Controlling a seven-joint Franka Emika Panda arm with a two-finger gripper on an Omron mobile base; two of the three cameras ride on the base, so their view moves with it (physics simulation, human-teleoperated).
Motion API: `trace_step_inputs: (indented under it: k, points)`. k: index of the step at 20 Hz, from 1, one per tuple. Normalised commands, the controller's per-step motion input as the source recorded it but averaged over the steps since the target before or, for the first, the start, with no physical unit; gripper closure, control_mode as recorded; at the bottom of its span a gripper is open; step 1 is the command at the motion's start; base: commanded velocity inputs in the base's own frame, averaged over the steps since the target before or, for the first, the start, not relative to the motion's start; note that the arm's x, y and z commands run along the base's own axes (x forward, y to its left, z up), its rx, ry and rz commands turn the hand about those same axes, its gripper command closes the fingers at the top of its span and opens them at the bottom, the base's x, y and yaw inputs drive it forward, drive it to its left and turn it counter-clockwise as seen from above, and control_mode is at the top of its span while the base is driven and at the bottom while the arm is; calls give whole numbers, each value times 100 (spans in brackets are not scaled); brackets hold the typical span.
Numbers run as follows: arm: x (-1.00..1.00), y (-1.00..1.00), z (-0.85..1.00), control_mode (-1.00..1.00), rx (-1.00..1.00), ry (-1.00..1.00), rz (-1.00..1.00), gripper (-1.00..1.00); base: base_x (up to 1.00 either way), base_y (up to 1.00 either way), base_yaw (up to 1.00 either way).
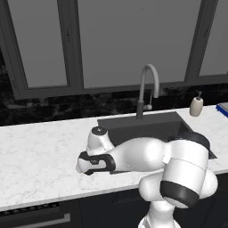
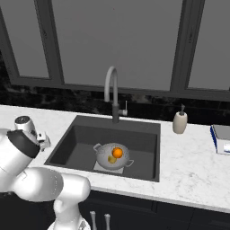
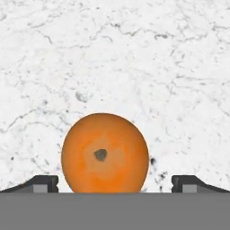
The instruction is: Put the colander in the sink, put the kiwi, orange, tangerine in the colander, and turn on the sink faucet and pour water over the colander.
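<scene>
A bright orange round fruit (image 3: 104,152) lies on the white marble counter, the orange or the tangerine, I cannot tell which. My gripper (image 3: 115,184) hangs open straight above it, one fingertip (image 3: 42,183) on each side and neither touching. The colander (image 2: 101,156) stands on the floor of the sink (image 2: 67,139), near the middle. Inside it lie another orange fruit (image 2: 117,152) and the small yellowish-green kiwi (image 2: 111,159). The sink faucet (image 2: 112,90) arches over the basin's back edge. No water is in view.
My arm reaches over the counter left of the sink (image 1: 147,127), below the faucet (image 1: 147,89). A beige soap pump bottle (image 2: 180,122) stands right of the basin, and a blue-and-white object (image 2: 221,137) lies at the far right. Dark windows line the back wall.
</scene>
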Motion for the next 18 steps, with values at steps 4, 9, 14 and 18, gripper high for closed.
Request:
trace_step_inputs:
  k: [4, 9, 14, 18]
  points:
    - [29, 14, -31, -100, -3, 0, 0, 100, 0, 0, 0]
    - [20, 6, -9, -100, 0, 0, 0, 100, 0, 0, 0]
    - [-1, -13, 6, -100, -7, -18, -1, 100, 0, 0, 0]
    - [-6, -78, 66, -100, -13, -52, -9, 100, 0, 0, 0]
